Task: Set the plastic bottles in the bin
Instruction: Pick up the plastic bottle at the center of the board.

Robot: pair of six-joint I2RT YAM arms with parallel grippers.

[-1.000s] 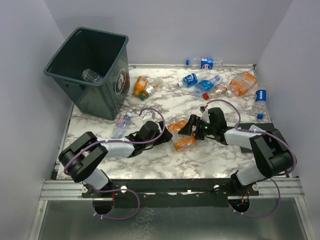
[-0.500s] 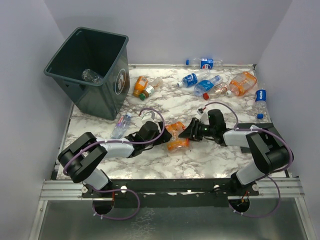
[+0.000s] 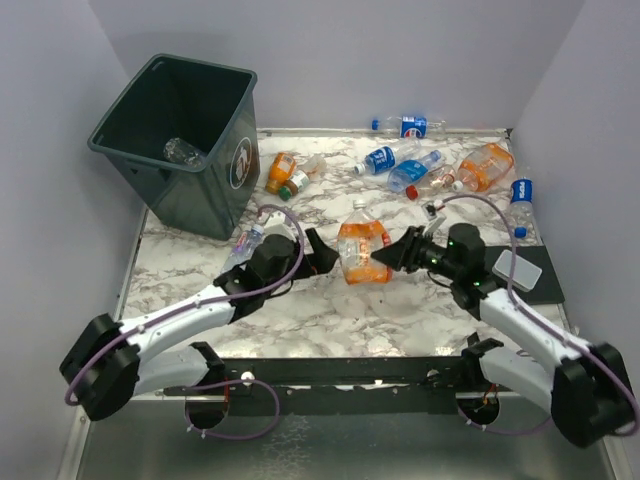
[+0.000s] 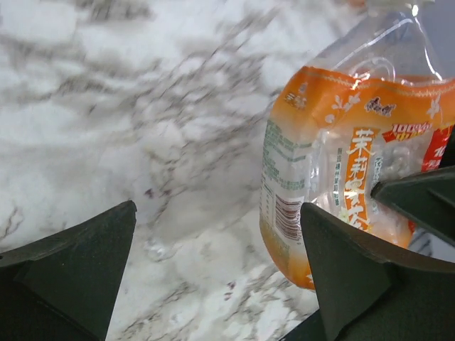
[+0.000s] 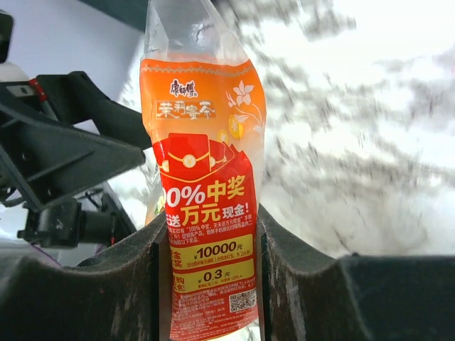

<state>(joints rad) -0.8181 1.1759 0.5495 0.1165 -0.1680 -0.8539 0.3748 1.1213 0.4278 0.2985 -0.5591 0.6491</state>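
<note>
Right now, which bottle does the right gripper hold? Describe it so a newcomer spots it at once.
Look at the middle of the marble table. The bottle is held upright there by the right gripper. Unlike the bottles lying flat behind it, it alone is upright, with an orange and red label.

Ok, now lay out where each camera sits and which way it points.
Top camera: above and behind the arms, looking down at the table, the bin and both whole arms.
Left wrist: over the table, facing along the open left fingers toward the orange bottle.
Right wrist: facing along the right fingers, shut on that bottle, upright.
Shared: both wrist views show the orange bottle.
</note>
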